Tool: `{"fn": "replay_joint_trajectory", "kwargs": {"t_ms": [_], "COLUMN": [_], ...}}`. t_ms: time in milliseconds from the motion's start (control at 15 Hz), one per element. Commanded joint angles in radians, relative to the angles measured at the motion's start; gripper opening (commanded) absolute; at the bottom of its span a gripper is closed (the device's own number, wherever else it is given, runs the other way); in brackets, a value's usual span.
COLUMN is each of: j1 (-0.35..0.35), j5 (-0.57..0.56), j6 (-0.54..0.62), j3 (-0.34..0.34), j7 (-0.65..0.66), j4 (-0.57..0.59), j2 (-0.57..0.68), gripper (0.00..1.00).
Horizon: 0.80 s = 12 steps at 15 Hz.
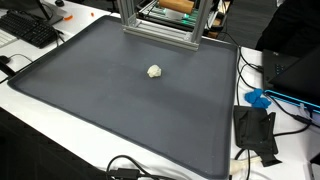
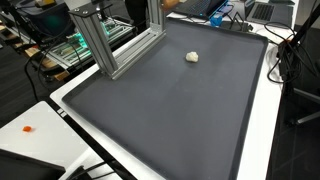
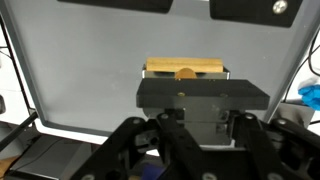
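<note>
A small white crumpled lump (image 1: 154,71) lies alone on a large dark grey mat (image 1: 90,110), toward its far side; it shows in both exterior views (image 2: 193,57), as does the mat (image 2: 170,120). The arm does not show in either exterior view. In the wrist view the gripper (image 3: 200,150) fills the lower half: a dark body with black finger links spreading toward the bottom edge. It is shut on a wooden piece. It is high above the mat (image 3: 80,70). The lump is not in the wrist view.
An aluminium frame (image 1: 160,25) stands at the mat's far edge and also shows in an exterior view (image 2: 110,40). A black keyboard (image 1: 30,30), a blue object (image 1: 258,98), a black device (image 1: 255,130) and cables lie on the white table around the mat.
</note>
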Motion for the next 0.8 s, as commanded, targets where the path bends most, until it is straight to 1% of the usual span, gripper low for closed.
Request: {"fn": "replay_joint_trajectory", "kwargs": {"t_ms": [0,267,333,467,667,733], "j1": [-0.022,-0.034,-0.016,-0.021,-0.021,-0.022], "j5": [-0.058,-0.108,-0.079,-0.09,-0.092,-0.093], "j6": [0.111,0.23,0.198,0.226,0.228,0.23], "j3": [0.013,0.003,-0.003,-0.006,-0.007,-0.007], "j7": [-0.003,-0.005,0.001,0.001,0.001,0.001], "j4": [0.064,0.087,0.053,0.067,0.082,0.082], "j2": [0.125,0.256,0.198,0.251,0.271,0.27], "gripper": [0.22,0.22,0.47,0.47,0.47,0.22]}}
